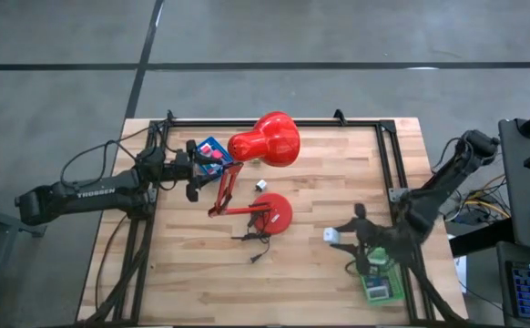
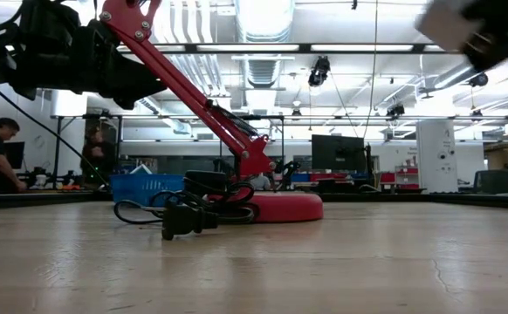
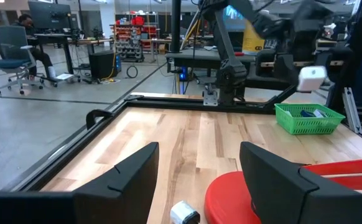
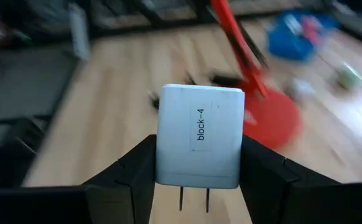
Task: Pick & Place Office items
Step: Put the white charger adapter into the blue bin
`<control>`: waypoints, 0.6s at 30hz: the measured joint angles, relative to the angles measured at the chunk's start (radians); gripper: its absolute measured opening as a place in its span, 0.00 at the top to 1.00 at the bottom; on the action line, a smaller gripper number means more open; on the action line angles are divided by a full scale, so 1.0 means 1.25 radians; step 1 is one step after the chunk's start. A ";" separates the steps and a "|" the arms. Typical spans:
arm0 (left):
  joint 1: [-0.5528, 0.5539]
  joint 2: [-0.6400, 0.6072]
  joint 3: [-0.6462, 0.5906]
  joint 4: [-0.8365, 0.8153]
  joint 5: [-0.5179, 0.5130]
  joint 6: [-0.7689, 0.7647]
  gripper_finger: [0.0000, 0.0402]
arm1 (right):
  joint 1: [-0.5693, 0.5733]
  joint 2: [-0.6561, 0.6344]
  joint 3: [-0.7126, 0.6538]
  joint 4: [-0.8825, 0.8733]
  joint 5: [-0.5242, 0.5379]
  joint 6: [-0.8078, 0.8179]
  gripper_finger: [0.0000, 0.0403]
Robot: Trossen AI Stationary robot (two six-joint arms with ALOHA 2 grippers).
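Observation:
A white plug-like block (image 4: pixel 199 134) labelled "block-4", with two metal prongs, hangs above the table's right half, with my right gripper (image 1: pixel 336 235) shut on it. The low view shows it high up (image 2: pixel 450 22). My left gripper (image 3: pixel 199 180) stands open and holds nothing, level beside the blue tray (image 1: pixel 212 150) at the far left. A small white item (image 1: pixel 259 185) lies on the wood just ahead of it, next to the red lamp's base (image 1: pixel 274 211). The blue tray holds small coloured pieces. My right gripper pinches the white block between its two fingers, one on each narrow side (image 4: pixel 162 168), near the pronged end. The fingers reach from the table's right side, slanting slightly down. The block is lifted clear of the table, its prongs (image 4: pixel 193 199) pointing down.
The big red desk lamp (image 1: pixel 270 138) stands mid-table, its arm and black cord (image 1: pixel 256 251) spread around the base. A green tray (image 1: pixel 381 284) with items sits at the near right corner, close under my right arm. Black rails (image 1: pixel 388 155) edge the table. People stand in the room beyond.

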State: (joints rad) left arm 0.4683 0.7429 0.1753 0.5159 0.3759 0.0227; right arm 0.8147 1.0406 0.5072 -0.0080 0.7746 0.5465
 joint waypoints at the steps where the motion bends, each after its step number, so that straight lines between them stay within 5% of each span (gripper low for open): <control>1: 0.000 0.000 0.000 0.000 0.000 0.000 0.43 | -0.031 -0.009 -0.028 0.093 -0.042 -0.071 0.57; 5: 0.000 0.000 0.000 -0.004 0.000 0.000 0.43 | -0.187 -0.022 -0.119 0.344 -0.235 -0.241 0.57; 10: 0.000 0.000 0.000 -0.007 0.000 0.000 0.43 | -0.439 0.032 -0.172 0.487 -0.494 -0.314 0.57; 18: 0.001 0.001 0.000 -0.025 -0.005 0.012 0.43 | -0.763 0.265 -0.072 0.664 -0.842 -0.387 0.57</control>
State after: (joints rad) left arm 0.4690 0.7436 0.1752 0.4845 0.3697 0.0377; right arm -0.1390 1.3723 0.4178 0.8219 -0.2779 0.0630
